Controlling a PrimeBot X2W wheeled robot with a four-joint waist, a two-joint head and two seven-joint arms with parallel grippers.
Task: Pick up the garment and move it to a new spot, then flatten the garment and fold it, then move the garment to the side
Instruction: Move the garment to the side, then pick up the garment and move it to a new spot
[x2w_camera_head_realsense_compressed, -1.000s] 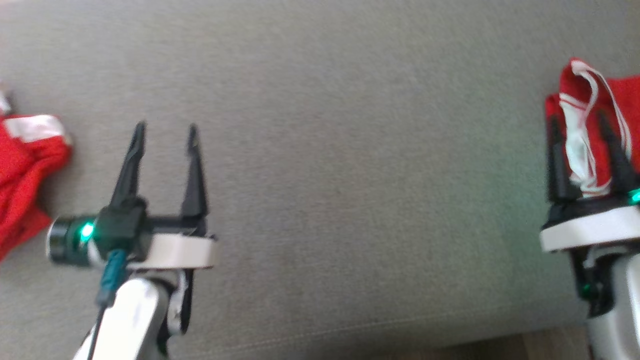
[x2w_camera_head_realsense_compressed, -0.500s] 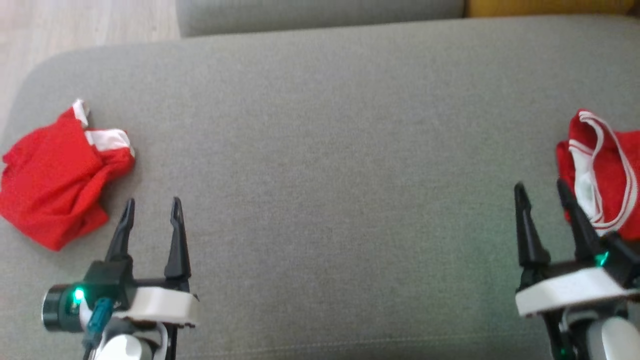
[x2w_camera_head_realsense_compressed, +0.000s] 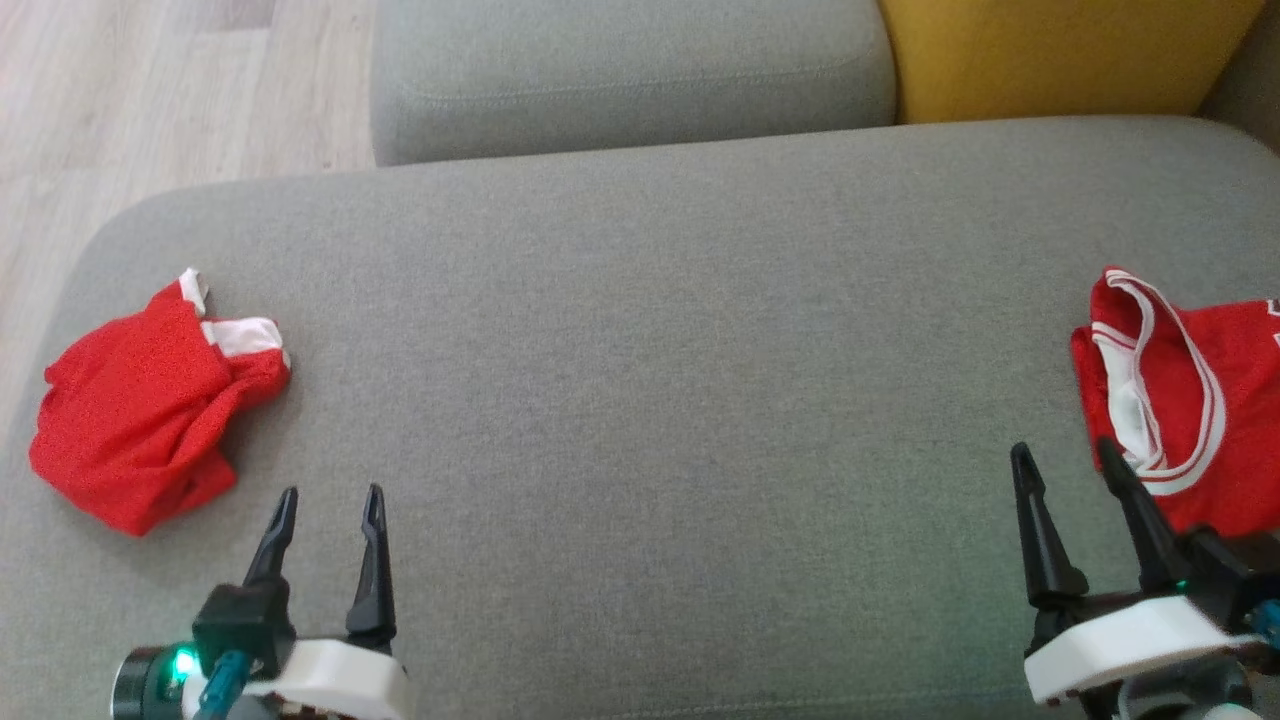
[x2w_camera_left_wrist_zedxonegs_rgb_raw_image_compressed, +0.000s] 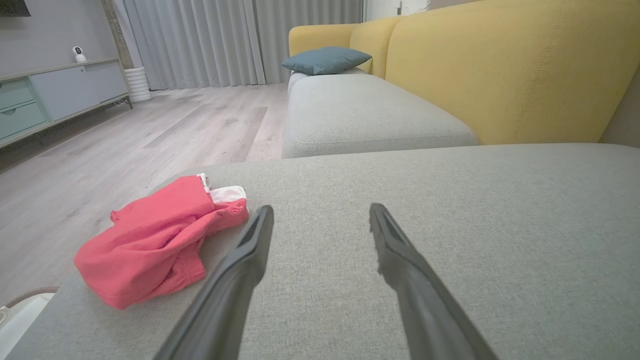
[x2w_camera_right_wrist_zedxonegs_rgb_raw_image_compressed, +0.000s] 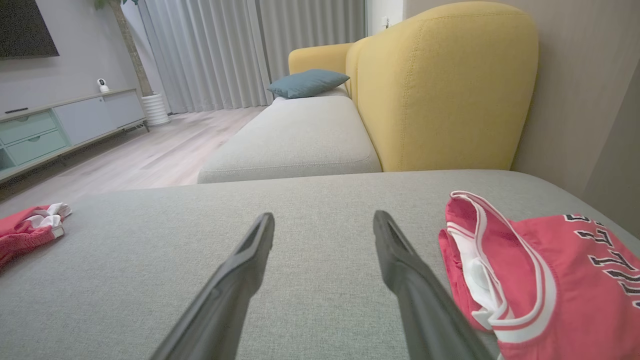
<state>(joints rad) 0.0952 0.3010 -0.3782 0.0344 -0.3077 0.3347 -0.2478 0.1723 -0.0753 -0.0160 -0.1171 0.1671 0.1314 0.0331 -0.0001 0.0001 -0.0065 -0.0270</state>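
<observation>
Garment (x2w_camera_head_realsense_compressed: 150, 400), red and crumpled, lies near the sofa's (x2w_camera_head_realsense_compressed: 650, 350) left edge, just beside the left gripper (x2w_camera_head_realsense_compressed: 331, 492), which is spread and empty. The right gripper (x2w_camera_head_realsense_compressed: 1062, 448) is spread too, beside a jersey (x2w_camera_head_realsense_compressed: 1200, 400) that looks folded. A shallow pinch could drag it onto the floor (x2w_camera_head_realsense_compressed: 150, 100).

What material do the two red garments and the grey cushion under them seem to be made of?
Crumpled red garment: likely thin sports knit, matte, soft folds.
Red jersey: similar-looking knit, white striped trim, printed dark letters.
Grey cushion: woven upholstery fabric, matte, visible fine weave.
</observation>
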